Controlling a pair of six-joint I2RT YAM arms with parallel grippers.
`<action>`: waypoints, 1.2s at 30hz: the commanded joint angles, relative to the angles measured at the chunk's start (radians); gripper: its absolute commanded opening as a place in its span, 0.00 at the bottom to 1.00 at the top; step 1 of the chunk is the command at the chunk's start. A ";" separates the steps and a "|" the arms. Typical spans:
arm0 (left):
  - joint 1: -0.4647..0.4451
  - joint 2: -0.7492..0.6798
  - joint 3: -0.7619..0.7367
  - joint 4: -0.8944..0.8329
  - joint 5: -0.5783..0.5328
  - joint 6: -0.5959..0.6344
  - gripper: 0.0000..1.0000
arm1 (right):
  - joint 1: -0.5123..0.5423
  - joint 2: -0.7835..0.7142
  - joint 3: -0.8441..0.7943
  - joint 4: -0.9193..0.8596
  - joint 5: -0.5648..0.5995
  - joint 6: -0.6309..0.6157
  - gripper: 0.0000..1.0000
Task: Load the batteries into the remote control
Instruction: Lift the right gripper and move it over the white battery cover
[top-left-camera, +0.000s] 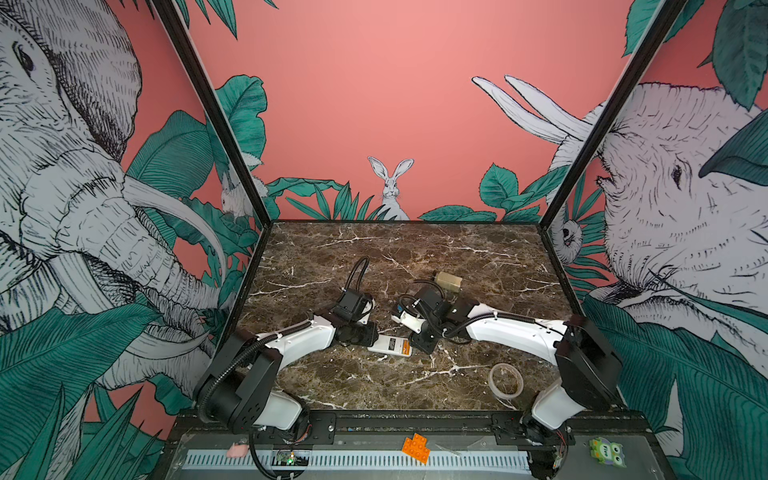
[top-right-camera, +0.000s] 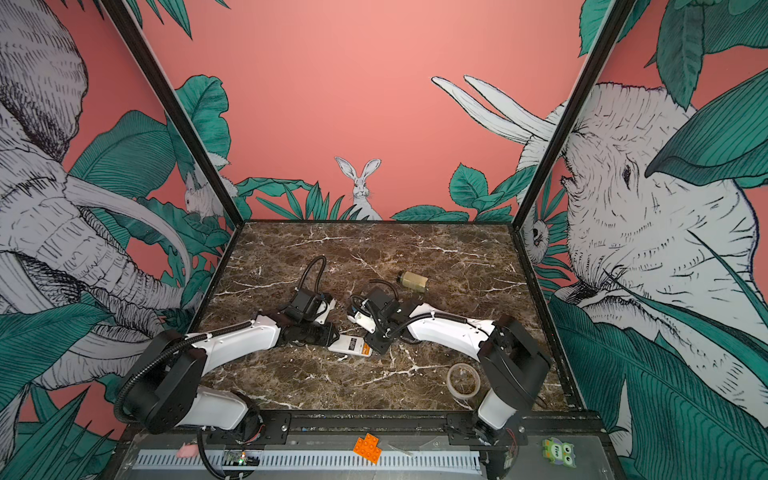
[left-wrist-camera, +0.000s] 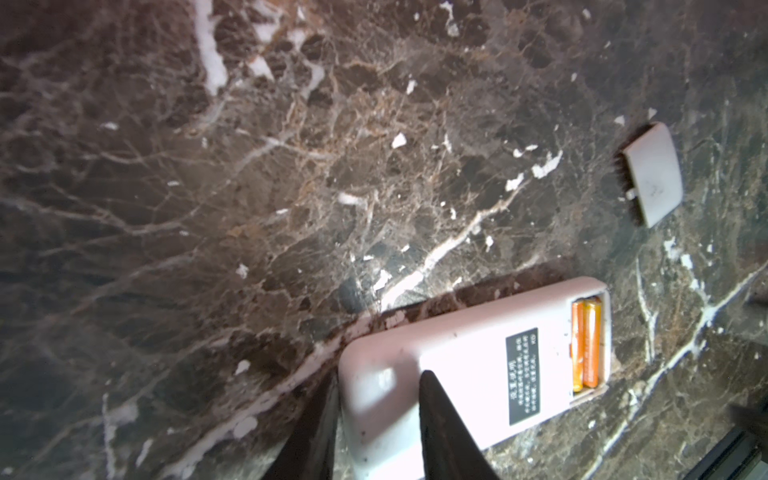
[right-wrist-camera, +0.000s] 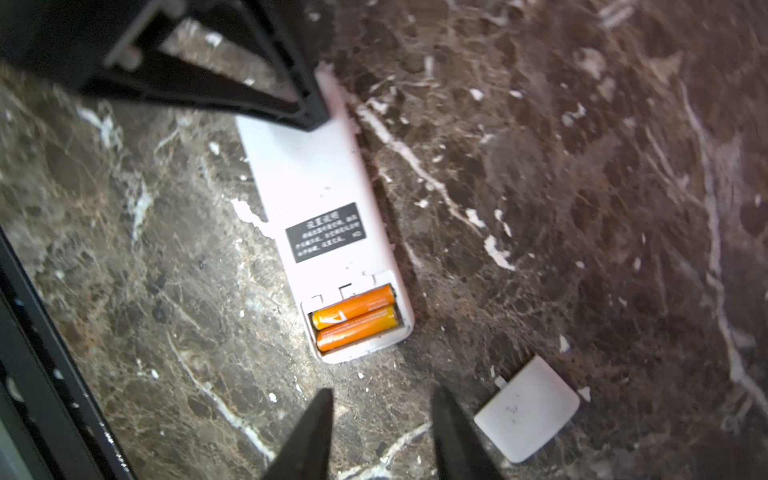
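The remote control lies back up on the marble, showing its white back and black label, and appears in both top views. Two orange batteries lie side by side in its open compartment. My left gripper is part shut at the remote's end far from the batteries, one finger over its back and the other just off the end. My right gripper hovers open just past the battery end, with only bare marble between its fingers. The white compartment cover lies loose on the table close to the right gripper.
A beige block sits behind the right arm. A clear tape roll lies at the front right of the table. On the front ledge are an orange studded brick, a green owl toy and a small pink piece.
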 joint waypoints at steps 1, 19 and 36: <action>-0.004 -0.004 -0.016 -0.035 -0.014 0.016 0.35 | -0.086 -0.018 -0.016 -0.036 -0.058 -0.011 0.56; -0.004 -0.156 -0.021 -0.049 0.003 0.075 0.48 | -0.235 0.137 -0.015 0.009 -0.164 0.018 0.83; -0.004 -0.270 -0.044 -0.064 -0.038 0.068 0.58 | -0.211 0.041 -0.170 0.085 -0.193 0.140 0.81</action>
